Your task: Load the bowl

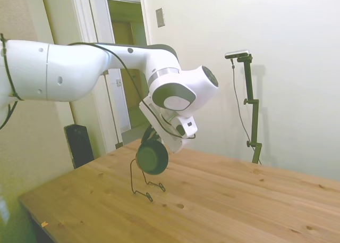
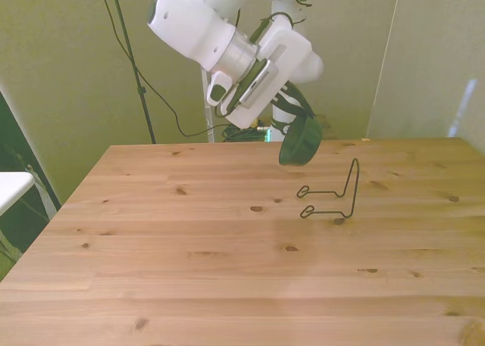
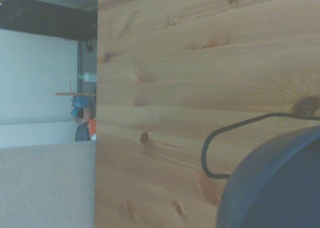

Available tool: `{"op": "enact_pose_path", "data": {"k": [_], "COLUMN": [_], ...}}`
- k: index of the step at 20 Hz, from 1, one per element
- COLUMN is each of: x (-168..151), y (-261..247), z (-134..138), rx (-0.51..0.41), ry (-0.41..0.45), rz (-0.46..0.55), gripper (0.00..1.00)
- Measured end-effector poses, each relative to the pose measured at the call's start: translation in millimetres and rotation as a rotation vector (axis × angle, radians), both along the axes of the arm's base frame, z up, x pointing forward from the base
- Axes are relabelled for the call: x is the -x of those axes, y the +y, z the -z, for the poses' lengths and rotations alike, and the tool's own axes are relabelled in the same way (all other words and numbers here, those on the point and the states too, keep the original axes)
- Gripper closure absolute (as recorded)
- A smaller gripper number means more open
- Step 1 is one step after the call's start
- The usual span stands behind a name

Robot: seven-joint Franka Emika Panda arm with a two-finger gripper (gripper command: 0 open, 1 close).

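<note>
One dark green bowl point(image 1: 152, 157) up in the air, tipped onto its side, open mouth facing the side camera, flat base turned away. Pinched at its upper rim by the gripper point(image 1: 151, 135), fingers closed on the rim as far as the side view shows, though mostly hidden behind the wrist and the bowl itself. Clear of the counter point(image 1: 223, 200), hanging just above and close beside the upright loop of a thin black wire rack point(image 1: 141, 182); touching or apart from that loop, cannot tell. Seen from the front, bowl point(image 2: 299, 142) held below the white wrist, gripper point(image 2: 294, 111) above it, wire rack point(image 2: 333, 195) a little nearer and toward the front view's right, its two flat loops lying on the counter point(image 2: 189, 270) and pointing to the front view's left, its tall loop standing upright. From the wrist, blurred dark curve of the bowl point(image 3: 275, 183) filling one corner, the rounded top of the wire rack's upright loop standing above the pale pine boards of the counter point(image 3: 190, 63) just beside it.
</note>
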State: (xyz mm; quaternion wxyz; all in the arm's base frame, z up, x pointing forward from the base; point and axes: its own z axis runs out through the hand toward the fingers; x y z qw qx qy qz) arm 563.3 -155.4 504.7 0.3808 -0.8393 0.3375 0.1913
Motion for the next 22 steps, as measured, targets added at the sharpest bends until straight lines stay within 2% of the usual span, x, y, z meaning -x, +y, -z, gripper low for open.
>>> {"op": "enact_pose_path", "data": {"k": [5, 10, 14, 22], "x": [-13, -16, -10, -8], "y": [29, 66, 73, 73], "z": [12, 50, 74, 75], "rx": [0.007, 0.021, 0.022, 0.029], "ry": [-0.009, 0.013, 0.022, 0.006], "rz": [-0.027, -0.036, -0.035, -0.030], "gripper": [1.00, 1.00, 1.00, 1.00]}}
